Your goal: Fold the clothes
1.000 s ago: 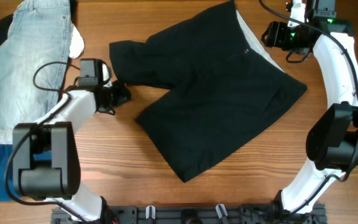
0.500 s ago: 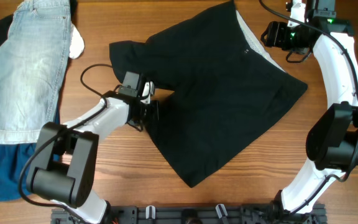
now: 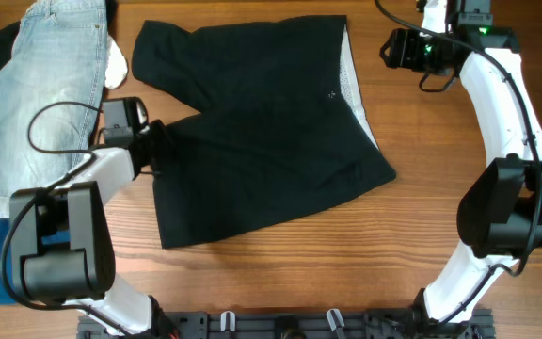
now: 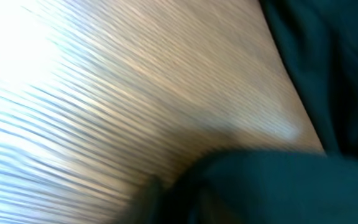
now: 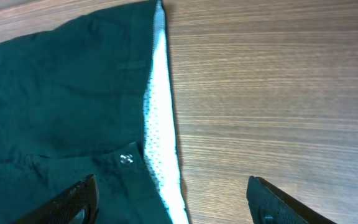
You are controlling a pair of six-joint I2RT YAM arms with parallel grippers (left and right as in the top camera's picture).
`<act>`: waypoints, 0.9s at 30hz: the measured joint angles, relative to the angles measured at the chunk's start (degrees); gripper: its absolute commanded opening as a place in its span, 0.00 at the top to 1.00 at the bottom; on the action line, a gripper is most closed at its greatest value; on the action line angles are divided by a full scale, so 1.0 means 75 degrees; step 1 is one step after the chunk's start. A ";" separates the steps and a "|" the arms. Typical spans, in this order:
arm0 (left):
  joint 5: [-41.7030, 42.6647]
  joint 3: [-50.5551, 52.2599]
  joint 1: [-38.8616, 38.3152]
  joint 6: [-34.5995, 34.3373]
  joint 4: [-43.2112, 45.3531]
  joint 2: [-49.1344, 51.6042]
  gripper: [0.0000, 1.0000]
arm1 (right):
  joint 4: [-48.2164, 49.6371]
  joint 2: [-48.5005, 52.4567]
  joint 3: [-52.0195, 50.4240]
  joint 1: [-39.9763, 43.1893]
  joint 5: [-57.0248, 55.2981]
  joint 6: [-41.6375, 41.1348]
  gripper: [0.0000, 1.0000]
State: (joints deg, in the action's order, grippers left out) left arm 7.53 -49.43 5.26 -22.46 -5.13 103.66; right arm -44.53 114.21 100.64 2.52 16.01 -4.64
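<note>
A: Step in hand?

B: Judged as flattening ahead of the first fold. No fold made yet: one layer, both legs spread.

A: Grip of left gripper (image 3: 155, 148)?

B: Cannot tell. Wrist view blurred, only wood and dark cloth. From overhead, touching the shorts (image 3: 262, 141) at the top of the near leg's hem (image 3: 158, 193), cloth lying ahead of the fingers.

A: Right gripper (image 5: 174, 202)?

B: Released, jaws wide, nothing between. Pale lining (image 5: 159, 118) straight ahead between the fingers, button (image 5: 127, 159) on the cloth side of it, bare table (image 5: 278, 93) on the other. From overhead, near the far corner of the waistband (image 3: 356, 94), seemingly apart from it.

A: Further out?

B: Shorts flat between the two grippers, waistband toward the right one, legs toward the left. Denim (image 3: 45, 94) behind the left gripper, apart from the shorts; to be left alone.

A: Next move?

B: Probably one leg over the other, lengthwise. Calls for a firm pinch at hem and waistband on the same side, lifted together, laid edge on edge. Risk: cloth slipping, or dragging the lower layer along.
</note>
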 measured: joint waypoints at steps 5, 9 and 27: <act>-0.0627 -0.0933 0.0201 0.0318 -0.2614 -0.0204 0.00 | 0.0009 -0.0017 0.0000 -0.0032 0.0408 -0.0061 0.03; -0.0376 -0.1711 0.0221 0.0032 -0.5939 -0.1169 0.00 | -0.1306 -0.0883 0.0003 -0.0032 0.0283 -0.0332 0.00; -0.0347 0.2116 -0.2498 -0.7766 -0.6006 -0.4625 0.44 | -0.1880 -0.1877 -0.3226 -0.0437 -0.0087 -0.2900 0.15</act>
State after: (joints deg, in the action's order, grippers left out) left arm 4.93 -33.56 -13.47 -80.71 -50.17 68.97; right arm -58.63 100.14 76.44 -0.75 15.35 -26.39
